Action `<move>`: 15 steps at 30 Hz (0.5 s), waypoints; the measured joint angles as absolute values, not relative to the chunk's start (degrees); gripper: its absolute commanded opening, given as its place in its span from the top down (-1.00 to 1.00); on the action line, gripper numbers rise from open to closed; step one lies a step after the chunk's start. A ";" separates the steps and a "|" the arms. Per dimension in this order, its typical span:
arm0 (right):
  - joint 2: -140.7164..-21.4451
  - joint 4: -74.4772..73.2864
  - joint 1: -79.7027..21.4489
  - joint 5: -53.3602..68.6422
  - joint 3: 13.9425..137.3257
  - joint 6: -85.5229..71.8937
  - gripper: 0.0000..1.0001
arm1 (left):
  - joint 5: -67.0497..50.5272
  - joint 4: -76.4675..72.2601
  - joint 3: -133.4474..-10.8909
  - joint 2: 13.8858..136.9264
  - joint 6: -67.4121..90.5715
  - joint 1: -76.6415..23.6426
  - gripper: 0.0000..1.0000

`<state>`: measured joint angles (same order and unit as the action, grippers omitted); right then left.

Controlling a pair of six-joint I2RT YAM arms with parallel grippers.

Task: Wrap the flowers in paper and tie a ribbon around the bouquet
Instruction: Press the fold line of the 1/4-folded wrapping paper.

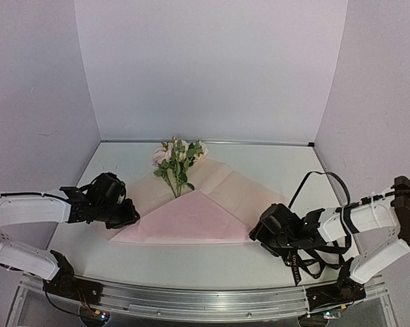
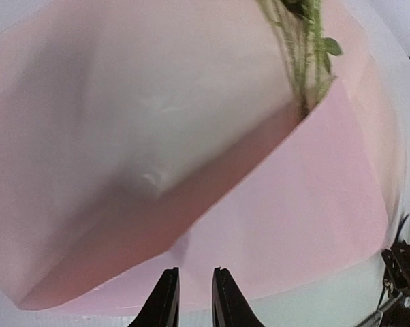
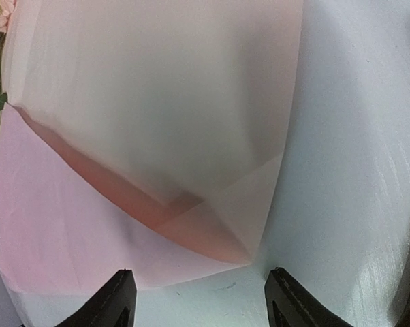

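Observation:
The flowers [image 1: 179,160] lie at the back of the pink paper [image 1: 191,214], blooms pointing away and stems [image 2: 302,54] tucked under a flap folded up over them. My left gripper [image 1: 133,218] hovers at the paper's left corner. Its jaws [image 2: 195,270] stand a narrow gap apart over the near edge, and nothing is pinched between them. My right gripper [image 1: 255,231] is at the right corner and is wide open [image 3: 201,272], with the folded corner of the paper [image 3: 157,88] lying just ahead between the fingers. A black ribbon [image 1: 295,262] with pale lettering hangs by the right arm.
White walls close the table in on three sides. A metal rail [image 1: 205,300] runs along the near edge between the arm bases. The black ribbon [image 1: 321,178] loops up behind the right arm, near the right wall.

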<state>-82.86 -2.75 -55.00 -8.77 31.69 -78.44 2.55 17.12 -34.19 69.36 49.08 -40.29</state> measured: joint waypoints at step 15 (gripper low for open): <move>-85.82 12.43 -58.65 -9.76 28.48 -83.65 -0.29 | -18.78 0.13 -48.90 92.69 38.54 -49.51 0.73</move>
<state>-85.82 12.43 -58.65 -9.76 28.48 -83.65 -18.78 0.13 -48.90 92.69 38.54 -49.51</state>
